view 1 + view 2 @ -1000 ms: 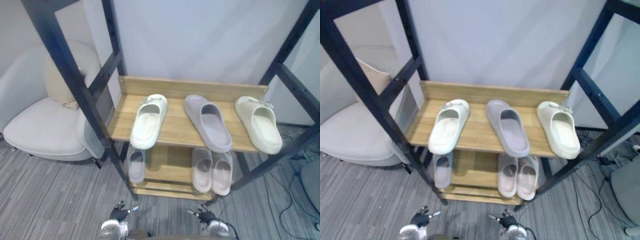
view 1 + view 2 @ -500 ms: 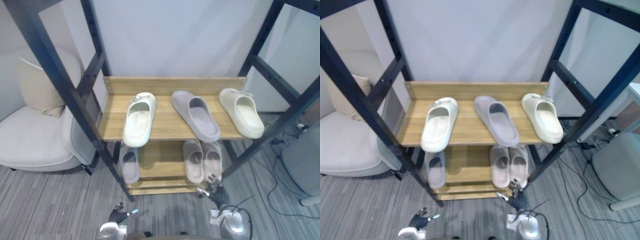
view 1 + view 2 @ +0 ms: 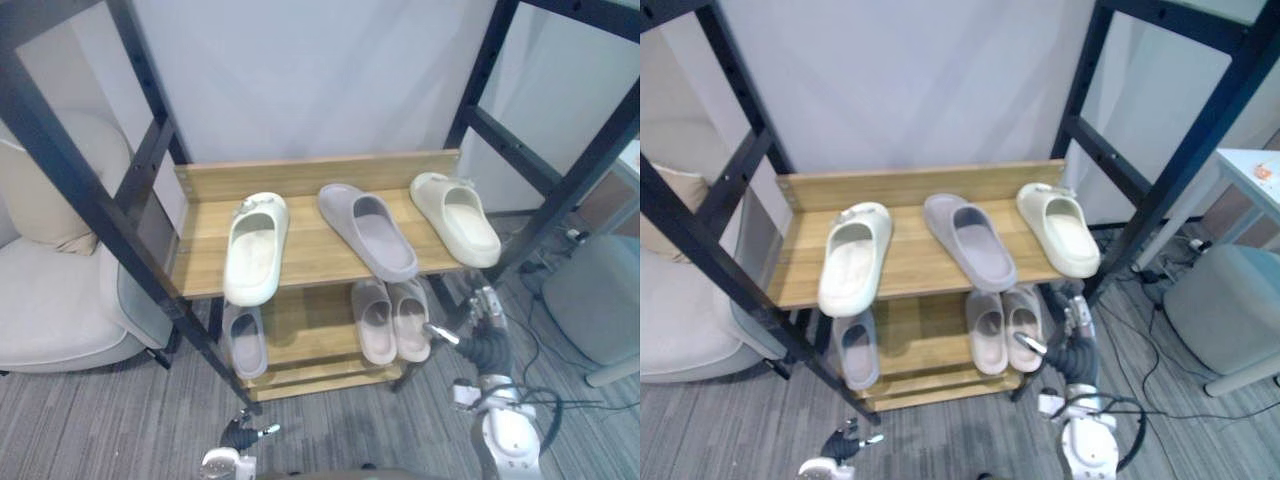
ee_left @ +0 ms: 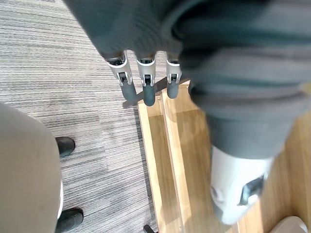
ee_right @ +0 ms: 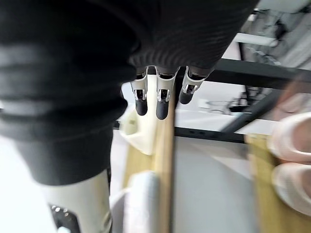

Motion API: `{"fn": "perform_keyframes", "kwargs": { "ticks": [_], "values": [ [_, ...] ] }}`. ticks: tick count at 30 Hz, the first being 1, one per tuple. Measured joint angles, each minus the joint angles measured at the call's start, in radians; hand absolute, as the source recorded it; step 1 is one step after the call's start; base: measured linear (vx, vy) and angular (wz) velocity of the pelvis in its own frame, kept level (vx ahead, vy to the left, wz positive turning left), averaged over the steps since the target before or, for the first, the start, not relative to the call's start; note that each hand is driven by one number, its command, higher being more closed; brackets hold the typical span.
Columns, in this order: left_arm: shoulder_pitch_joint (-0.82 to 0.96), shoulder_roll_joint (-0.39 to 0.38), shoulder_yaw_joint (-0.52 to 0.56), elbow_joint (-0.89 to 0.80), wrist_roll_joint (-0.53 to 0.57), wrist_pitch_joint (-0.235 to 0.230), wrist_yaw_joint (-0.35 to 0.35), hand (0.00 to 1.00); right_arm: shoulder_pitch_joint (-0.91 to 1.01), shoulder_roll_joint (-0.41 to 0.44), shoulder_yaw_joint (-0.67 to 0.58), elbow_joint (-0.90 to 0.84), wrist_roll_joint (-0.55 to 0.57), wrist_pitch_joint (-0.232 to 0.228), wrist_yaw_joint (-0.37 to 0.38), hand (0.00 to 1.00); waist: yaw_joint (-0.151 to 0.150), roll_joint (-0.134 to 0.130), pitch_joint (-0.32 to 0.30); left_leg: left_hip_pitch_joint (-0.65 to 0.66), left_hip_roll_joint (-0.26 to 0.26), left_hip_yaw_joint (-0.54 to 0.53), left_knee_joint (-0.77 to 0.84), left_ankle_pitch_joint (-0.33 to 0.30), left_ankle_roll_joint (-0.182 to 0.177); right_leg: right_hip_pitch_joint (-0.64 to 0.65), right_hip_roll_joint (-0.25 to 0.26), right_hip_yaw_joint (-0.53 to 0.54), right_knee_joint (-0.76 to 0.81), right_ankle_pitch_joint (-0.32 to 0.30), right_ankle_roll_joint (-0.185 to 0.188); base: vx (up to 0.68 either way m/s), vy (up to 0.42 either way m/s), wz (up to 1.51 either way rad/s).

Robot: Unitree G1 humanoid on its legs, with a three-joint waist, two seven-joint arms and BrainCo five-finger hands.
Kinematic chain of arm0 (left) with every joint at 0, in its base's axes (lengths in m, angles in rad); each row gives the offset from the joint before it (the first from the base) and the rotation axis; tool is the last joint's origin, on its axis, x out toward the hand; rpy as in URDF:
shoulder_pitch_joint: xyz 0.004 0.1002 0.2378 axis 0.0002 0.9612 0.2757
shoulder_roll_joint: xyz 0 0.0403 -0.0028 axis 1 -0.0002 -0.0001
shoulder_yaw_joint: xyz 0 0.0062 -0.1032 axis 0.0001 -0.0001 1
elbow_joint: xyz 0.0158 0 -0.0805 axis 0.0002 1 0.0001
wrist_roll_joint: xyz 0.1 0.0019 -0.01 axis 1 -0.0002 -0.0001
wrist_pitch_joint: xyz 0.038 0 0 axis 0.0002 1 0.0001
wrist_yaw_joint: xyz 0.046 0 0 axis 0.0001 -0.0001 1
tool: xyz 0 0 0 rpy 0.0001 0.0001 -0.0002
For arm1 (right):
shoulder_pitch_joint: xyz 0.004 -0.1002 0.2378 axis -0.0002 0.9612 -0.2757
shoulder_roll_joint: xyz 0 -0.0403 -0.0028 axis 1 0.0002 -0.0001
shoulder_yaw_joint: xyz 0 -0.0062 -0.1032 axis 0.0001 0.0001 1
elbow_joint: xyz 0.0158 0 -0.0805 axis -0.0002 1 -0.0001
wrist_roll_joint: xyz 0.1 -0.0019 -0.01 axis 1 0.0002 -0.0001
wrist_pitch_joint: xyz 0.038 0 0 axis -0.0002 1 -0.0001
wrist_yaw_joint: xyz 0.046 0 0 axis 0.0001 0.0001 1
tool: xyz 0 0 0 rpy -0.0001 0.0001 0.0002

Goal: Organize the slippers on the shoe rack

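Fingers (image 4: 148,92) straight, empty on left hand (image 3: 240,437); likewise right hand (image 3: 487,340) beside shoe rack (image 3: 310,175).

To my left a white armchair (image 3: 55,305) holds a beige cushion (image 3: 35,198) on grey striped carpet (image 3: 95,420); at my right, a grey padded stool (image 3: 592,300) stands near a white table (image 3: 1252,167).

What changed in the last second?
The right hand rose from low in front of me to the right front of the rack, beside the pink pair on its lower level, open and holding nothing. The left hand stayed low, open. The head camera panned; the slippers lie as before.
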Motion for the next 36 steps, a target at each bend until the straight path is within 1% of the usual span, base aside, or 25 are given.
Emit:
{"fn": "perform_keyframes", "kwargs": {
  "ticks": [2, 5, 11, 12, 14, 16, 18, 19, 22, 24, 27, 29, 32, 36],
  "values": [
    [0.001, -0.007, 0.0, -0.001, 0.008, 0.0, -0.002, 0.0, -0.012, -0.002, -0.042, -0.033, -0.006, -0.003, -0.018, 0.0, -0.001, 0.005, -0.004, -0.014, 0.0, 0.0, 0.028, -0.008, 0.012, -0.002, -0.002, 0.0, 0.003, -0.001, 0.0, 0.0, 0.0, 0.0],
    [0.006, -0.007, 0.001, -0.007, 0.02, 0.0, -0.004, 0.0, -0.062, -0.019, -0.074, -0.036, -0.017, -0.004, -0.025, 0.0, -0.005, 0.008, -0.006, -0.018, -0.002, 0.0, 0.032, -0.011, 0.012, -0.003, -0.004, 0.0, 0.003, -0.001, 0.0, 0.0, 0.0, 0.0],
    [0.022, -0.008, 0.002, -0.038, 0.02, 0.0, -0.026, 0.0, -0.175, -0.073, -0.09, -0.035, -0.028, -0.004, -0.03, 0.0, -0.005, 0.008, -0.008, -0.042, -0.006, -0.011, 0.042, -0.012, 0.015, -0.018, -0.01, -0.01, 0.006, -0.002, 0.001, -0.02, -0.011, 0.07],
    [0.022, -0.007, 0.003, -0.039, 0.02, 0.0, -0.032, 0.0, -0.215, -0.096, -0.112, -0.034, -0.024, -0.004, -0.027, 0.0, -0.005, 0.008, -0.009, -0.052, -0.009, -0.023, 0.048, -0.009, 0.021, -0.02, -0.013, -0.017, 0.004, -0.002, 0.001, 0.0, -0.008, 0.18],
    [0.022, -0.007, 0.004, -0.041, 0.019, 0.0, -0.04, 0.0, -0.241, -0.122, -0.118, -0.029, -0.022, -0.004, -0.026, 0.0, -0.004, 0.008, -0.009, -0.054, -0.011, -0.028, 0.048, -0.008, 0.023, -0.02, -0.015, -0.022, 0.004, -0.002, 0.001, 0.0, -0.008, 0.12],
    [0.028, -0.007, 0.004, -0.052, 0.019, -0.001, -0.044, 0.0, -0.31, -0.187, -0.117, -0.021, 0.0, -0.003, -0.02, 0.0, -0.002, 0.006, -0.01, -0.063, -0.012, -0.034, 0.048, -0.006, 0.026, -0.024, -0.016, -0.03, 0.002, -0.002, 0.001, 0.0, -0.018, 0.09],
    [0.03, -0.007, 0.005, -0.056, 0.019, -0.001, -0.045, 0.0, -0.344, -0.206, -0.118, -0.011, 0.008, -0.004, -0.02, 0.0, -0.002, 0.004, -0.011, -0.069, -0.013, -0.04, 0.048, -0.005, 0.028, -0.028, -0.016, -0.037, 0.002, -0.002, 0.001, 0.0, -0.017, 0.11],
    [0.031, -0.007, 0.01, -0.059, 0.019, -0.002, -0.047, 0.0, -0.39, -0.233, -0.118, 0.033, 0.013, -0.003, -0.016, 0.0, 0.0, -0.002, -0.015, -0.072, -0.013, -0.045, 0.047, -0.004, 0.029, -0.029, -0.016, -0.041, 0.002, -0.002, 0.001, 0.01, -0.022, 0.12],
    [0.036, -0.008, 0.031, -0.065, 0.018, -0.002, -0.063, 0.0, -0.443, -0.263, -0.117, 0.096, 0.016, -0.001, -0.013, 0.0, 0.002, -0.01, -0.022, -0.086, -0.013, -0.058, 0.048, -0.002, 0.032, -0.037, -0.016, -0.05, 0.001, -0.002, 0.001, 0.01, -0.023, 0.13],
    [0.038, -0.008, 0.031, -0.07, 0.017, -0.002, -0.064, 0.0, -0.48, -0.272, -0.116, 0.132, 0.015, 0.003, -0.013, 0.0, 0.005, -0.013, -0.021, -0.089, -0.014, -0.062, 0.048, -0.001, 0.033, -0.037, -0.017, -0.054, -0.003, -0.002, 0.001, 0.01, -0.018, 0.09],
    [0.038, -0.006, 0.03, -0.068, 0.016, -0.002, -0.066, 0.0, -0.537, -0.312, -0.116, 0.199, 0.014, 0.012, -0.015, 0.0, 0.009, -0.019, -0.026, -0.098, -0.02, -0.076, 0.049, 0.001, 0.035, -0.035, -0.019, -0.066, -0.015, -0.001, 0.001, 0.01, -0.014, 0.13],
    [0.038, -0.004, 0.03, -0.069, 0.015, -0.002, -0.066, 0.0, -0.586, -0.353, -0.116, 0.268, 0.008, 0.034, -0.017, 0.0, 0.015, -0.023, -0.025, -0.103, -0.024, -0.085, 0.049, 0.004, 0.037, -0.035, -0.022, -0.073, -0.016, 0.0, 0.0, 0.01, -0.008, 0.11],
    [0.038, -0.004, 0.03, -0.073, 0.015, -0.002, -0.066, 0.0, -0.637, -0.38, -0.115, 0.335, 0.004, 0.052, -0.02, 0.0, 0.019, -0.025, -0.023, -0.105, -0.027, -0.088, 0.049, 0.005, 0.04, -0.034, -0.023, -0.074, -0.024, 0.004, -0.001, 0.0, 0.0, 0.0],
    [0.038, -0.001, 0.03, -0.076, 0.013, -0.003, -0.067, 0.0, -0.688, -0.389, -0.112, 0.41, 0.002, 0.069, -0.023, 0.0, 0.028, -0.032, -0.019, -0.108, -0.03, -0.089, 0.048, 0.007, 0.042, -0.033, -0.023, -0.074, -0.034, 0.01, -0.001, 0.0, 0.0, 0.0]
  ]
}}
